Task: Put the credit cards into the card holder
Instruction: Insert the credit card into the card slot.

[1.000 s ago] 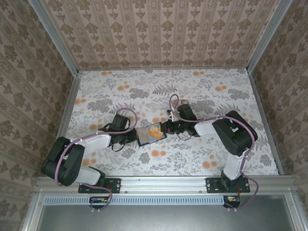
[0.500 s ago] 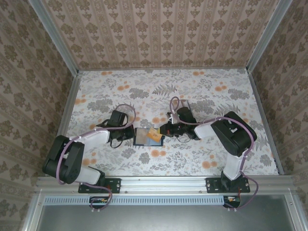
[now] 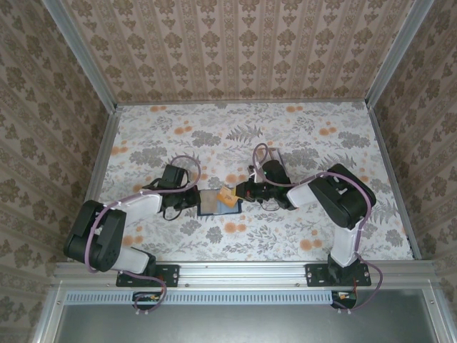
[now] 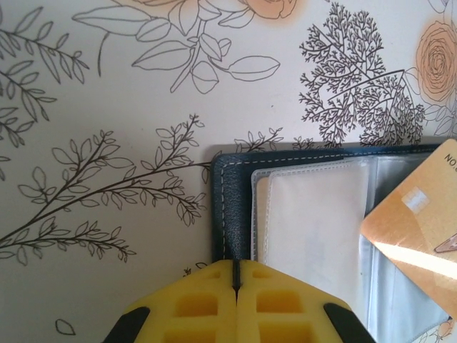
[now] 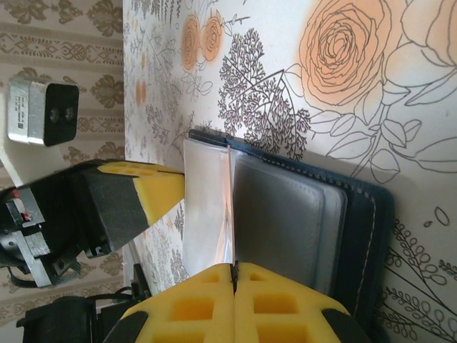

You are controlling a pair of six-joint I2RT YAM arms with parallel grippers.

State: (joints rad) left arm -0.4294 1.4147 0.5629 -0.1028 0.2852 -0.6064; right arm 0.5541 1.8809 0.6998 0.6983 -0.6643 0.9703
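The card holder [image 3: 212,205] lies open on the floral table, navy cover down and clear sleeves up [image 4: 314,214]. My left gripper [image 4: 235,266] is shut on the navy edge of the card holder [image 4: 230,207], at its left side in the top view [image 3: 194,201]. An orange-gold credit card [image 4: 418,221] slants over the holder's right half [image 3: 227,198]. My right gripper [image 5: 233,268] is shut on that card [image 5: 207,214], which is seen nearly edge-on above the sleeves. The left gripper's yellow tip [image 5: 178,187] shows at the holder's far side in the right wrist view.
The floral table [image 3: 300,136] stretches out behind and to both sides of the holder. Patterned walls with metal corner posts [image 3: 77,53] close it in. Both arms' purple cables [image 3: 187,163] loop just behind the grippers.
The card holder has turned from a slanted pose and lies straighter in the top view. The right gripper has turned slightly with the card over it. Both grippers stay shut.
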